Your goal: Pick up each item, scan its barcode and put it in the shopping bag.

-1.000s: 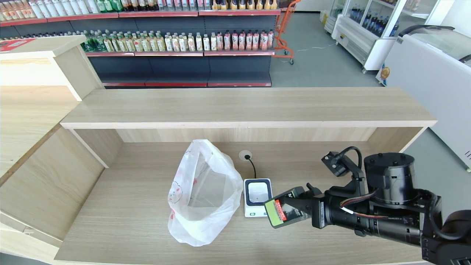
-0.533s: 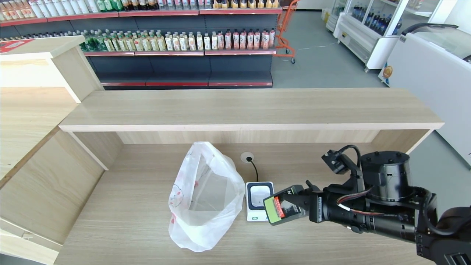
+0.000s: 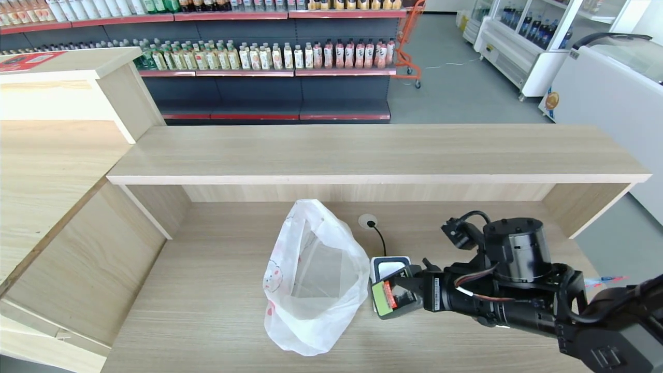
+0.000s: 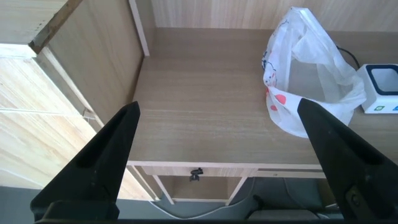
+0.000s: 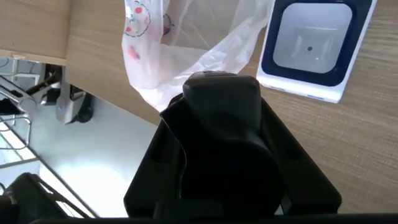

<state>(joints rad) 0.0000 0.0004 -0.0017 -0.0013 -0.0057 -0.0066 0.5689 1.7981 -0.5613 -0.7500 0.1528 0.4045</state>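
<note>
the right pincer (image 3: 403, 293) pinches a small green-and-red packet (image 3: 384, 299) above the near edge of the white, dark-framed scanner (image 3: 389, 265) on the wooden counter (image 3: 207, 311); the translucent white plastic shopping bag (image 3: 316, 280) gapes just to the packet's left.

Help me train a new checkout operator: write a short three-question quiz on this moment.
1. True or false: the right end effector grips a green-and-red pack.
2. Relative to the shopping bag, the scanner stands: A) inside it; B) beside it, to the robot's right; C) beside it, to the robot's left.
3. Fill in: the bag's mouth is ____.
Key: 1 true; 2 B; 3 open.
</note>
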